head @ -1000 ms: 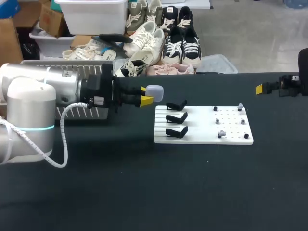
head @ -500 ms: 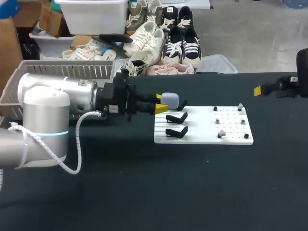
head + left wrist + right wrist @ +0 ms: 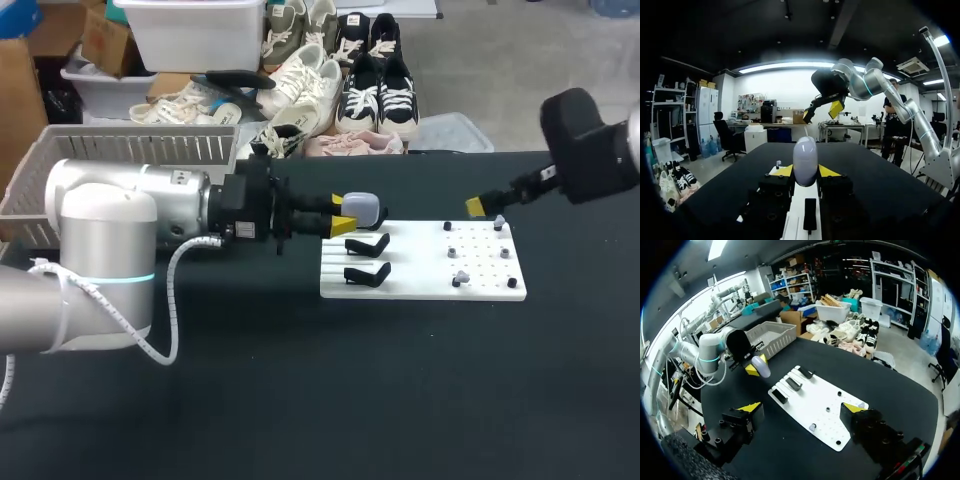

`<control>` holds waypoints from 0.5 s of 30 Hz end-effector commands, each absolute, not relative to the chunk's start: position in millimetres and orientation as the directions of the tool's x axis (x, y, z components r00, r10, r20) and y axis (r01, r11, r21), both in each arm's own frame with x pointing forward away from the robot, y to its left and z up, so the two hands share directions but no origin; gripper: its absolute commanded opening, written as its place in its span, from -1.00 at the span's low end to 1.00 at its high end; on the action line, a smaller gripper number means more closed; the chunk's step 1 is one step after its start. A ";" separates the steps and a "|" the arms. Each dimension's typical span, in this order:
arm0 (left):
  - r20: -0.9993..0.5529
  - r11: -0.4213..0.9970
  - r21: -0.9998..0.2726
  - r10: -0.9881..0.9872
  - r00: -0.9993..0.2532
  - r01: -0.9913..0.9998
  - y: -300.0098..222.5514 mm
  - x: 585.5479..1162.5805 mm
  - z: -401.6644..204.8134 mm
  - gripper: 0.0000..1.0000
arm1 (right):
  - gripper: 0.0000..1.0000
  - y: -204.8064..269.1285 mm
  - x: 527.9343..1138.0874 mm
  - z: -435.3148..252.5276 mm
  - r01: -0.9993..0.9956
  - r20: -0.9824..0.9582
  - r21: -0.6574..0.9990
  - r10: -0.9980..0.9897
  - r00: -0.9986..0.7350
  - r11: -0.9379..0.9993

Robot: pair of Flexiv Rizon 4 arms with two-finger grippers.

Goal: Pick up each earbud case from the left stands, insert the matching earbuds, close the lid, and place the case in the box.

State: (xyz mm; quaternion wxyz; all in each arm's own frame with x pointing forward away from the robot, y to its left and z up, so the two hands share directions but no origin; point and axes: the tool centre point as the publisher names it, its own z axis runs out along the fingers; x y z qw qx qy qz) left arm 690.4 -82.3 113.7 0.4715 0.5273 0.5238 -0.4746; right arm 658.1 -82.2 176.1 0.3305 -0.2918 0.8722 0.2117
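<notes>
My left gripper (image 3: 343, 222) is shut on a pale lavender earbud case (image 3: 360, 208), held over the far end of the black stands (image 3: 367, 245) on the white board (image 3: 420, 268). In the left wrist view the case (image 3: 805, 161) stands upright between the yellow fingertips (image 3: 784, 171), with the board (image 3: 799, 210) below. Small earbuds (image 3: 499, 225) sit on pegs at the board's right half. My right gripper (image 3: 485, 204) hovers open over the board's far right corner. In the right wrist view its gripper (image 3: 802, 409) stands wide above the board (image 3: 812, 399), with the case (image 3: 760, 366) beyond it.
A grey slatted basket (image 3: 130, 150) stands at the table's back left, behind my left arm; it shows in the right wrist view too, as the basket (image 3: 771, 335). Three black stands (image 3: 793, 384) line the board's left end. The black tabletop (image 3: 330, 390) lies in front of the board.
My left gripper has carried the case rightward, from left of the board to over the stands. My right arm has swung in from the right edge toward the board's far right corner.
</notes>
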 end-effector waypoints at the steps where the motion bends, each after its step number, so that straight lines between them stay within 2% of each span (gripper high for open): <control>1: -0.996 0.018 0.007 0.091 0.005 1.000 -82.0 686.3 111.0 -1.00 | 1.00 -62.3 657.7 176.7 -0.650 -0.692 0.146 -0.393 -0.606 0.746; 15: -0.994 -0.009 0.067 0.083 0.067 0.998 -86.9 692.0 113.2 -1.00 | 1.00 -31.6 657.1 168.5 -0.693 -0.655 0.139 -0.459 -0.600 0.708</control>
